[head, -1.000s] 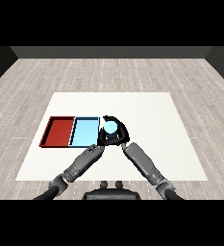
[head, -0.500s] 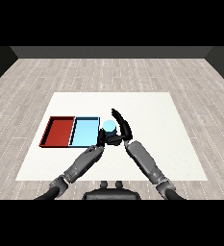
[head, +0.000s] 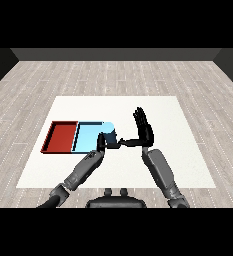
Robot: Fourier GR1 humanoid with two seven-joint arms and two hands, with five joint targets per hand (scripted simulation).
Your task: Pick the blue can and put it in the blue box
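From the head view, the white surface (head: 188, 150) is lying as a pale square on a grey plank floor (head: 113, 75), with bare room showing toward its 12 o'clock edge and across its whole 3 o'clock side. The two trays are sitting side by side toward 9 o'clock, walls touching: the red tray (head: 62, 137) on the outside, close to the surface's 9 o'clock edge, and the blue tray (head: 88, 137) on the inner side.

The red tray is showing only its own red floor. The blue tray is showing pale blue floor over most of its length, while its 3 o'clock end is being covered by the left hand (head: 107, 140).

The left hand is reaching in from 7 o'clock, its fingers curling round the blue can at that end of the blue tray. The blue can is showing, its light blue top and darker blue side appearing above the dark fingers.

The right hand (head: 144, 131) is coming in from 5 o'clock and standing upright just beside the left, fingers straight and pointing toward 12 o'clock, holding nothing. Its thumb is stretching toward 9 o'clock and meeting the left hand.
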